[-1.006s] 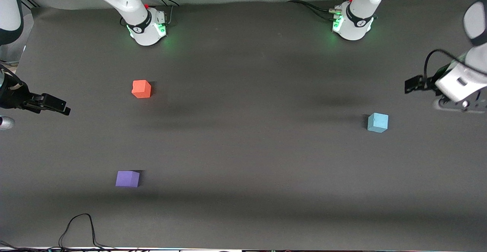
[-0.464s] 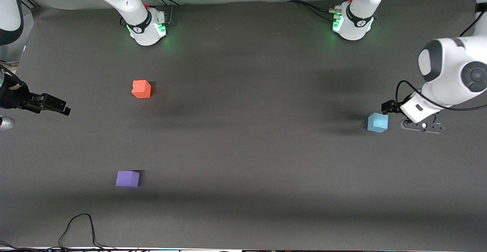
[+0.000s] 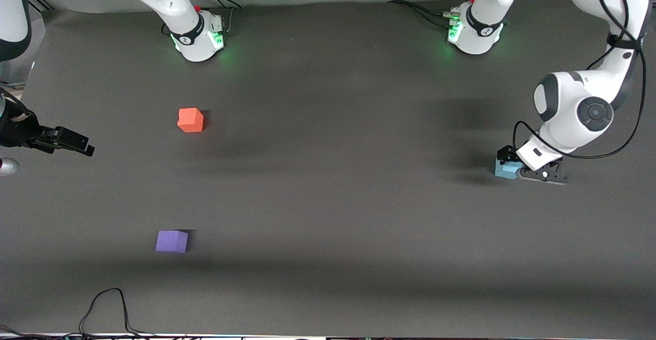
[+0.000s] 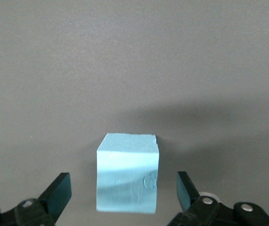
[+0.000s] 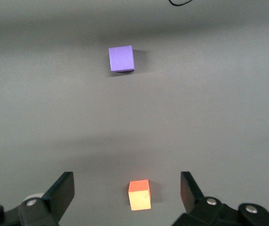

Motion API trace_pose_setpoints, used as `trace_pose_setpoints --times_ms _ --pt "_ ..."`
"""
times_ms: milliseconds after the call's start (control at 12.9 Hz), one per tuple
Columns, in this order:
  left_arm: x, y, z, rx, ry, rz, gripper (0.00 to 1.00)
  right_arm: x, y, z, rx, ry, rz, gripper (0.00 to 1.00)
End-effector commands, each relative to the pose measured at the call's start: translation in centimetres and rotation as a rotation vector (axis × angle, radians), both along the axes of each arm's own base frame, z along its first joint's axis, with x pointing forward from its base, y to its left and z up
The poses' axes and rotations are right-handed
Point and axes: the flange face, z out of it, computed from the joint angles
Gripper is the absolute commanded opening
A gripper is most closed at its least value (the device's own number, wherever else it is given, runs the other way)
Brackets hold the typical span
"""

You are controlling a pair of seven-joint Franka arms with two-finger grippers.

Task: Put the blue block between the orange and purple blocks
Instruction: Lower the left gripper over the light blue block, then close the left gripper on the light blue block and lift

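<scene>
The blue block (image 3: 505,168) sits on the dark worktop (image 3: 328,201) at the left arm's end, well apart from the other two cubes. The left gripper (image 3: 512,165) is low over this block, and in the front view its body covers a part of the cube. In the left wrist view the blue block (image 4: 128,173) stands between the two fingers (image 4: 59,193), which are spread wide and do not touch its sides, so nothing is gripped. The orange block (image 3: 190,120) lies toward the right arm's end of the worktop, and the purple block (image 3: 171,241) lies at the same end but nearer to the front camera, with a bare stretch of worktop between them. The right gripper (image 3: 77,142) waits over the edge of the worktop at the right arm's end. Its fingers (image 5: 64,190) are also wide open and hold nothing; its wrist view looks down on both cubes.
</scene>
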Motion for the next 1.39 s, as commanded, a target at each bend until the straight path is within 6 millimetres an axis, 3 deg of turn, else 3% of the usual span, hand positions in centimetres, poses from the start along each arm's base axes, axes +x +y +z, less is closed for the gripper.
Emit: trace_pose_setpoints --times_ms 0,464,542,696,774,1006,1161,1315 --pt "0.1 0.3 -1.5 0.009 -0.012 -0.048 1.00 0.1 0.0 0.2 0.019 -0.013 0.007 1.00" --pt "-0.6 0.3 -3.4 0.008 0.029 -0.030 1.00 0.1 0.0 0.2 0.019 -0.013 0.007 1.00" --pt "-0.7 0.4 -3.5 0.008 0.035 -0.016 0.94 0.1 0.1 0.2 0.019 -0.013 0.007 1.00" --pt "-0.7 0.2 -3.5 0.009 0.033 0.025 0.56 0.1 0.0 0.3 0.019 -0.013 0.005 1.00" --pt "-0.7 0.1 -3.5 0.009 0.033 0.036 0.44 0.1 0.1 0.3 0.020 -0.013 0.007 1.00" --pt "-0.4 0.0 -3.4 0.009 0.029 0.045 0.35 0.1 0.0 0.3 0.019 -0.013 0.007 1.00" --pt "0.3 0.2 -1.6 0.009 0.019 0.043 0.35 0.1 0.1 0.3 0.020 -0.013 0.009 1.00" --pt "2.7 0.5 4.8 0.013 0.068 0.055 0.35 0.1 0.1 0.3 0.020 -0.013 0.007 1.00"
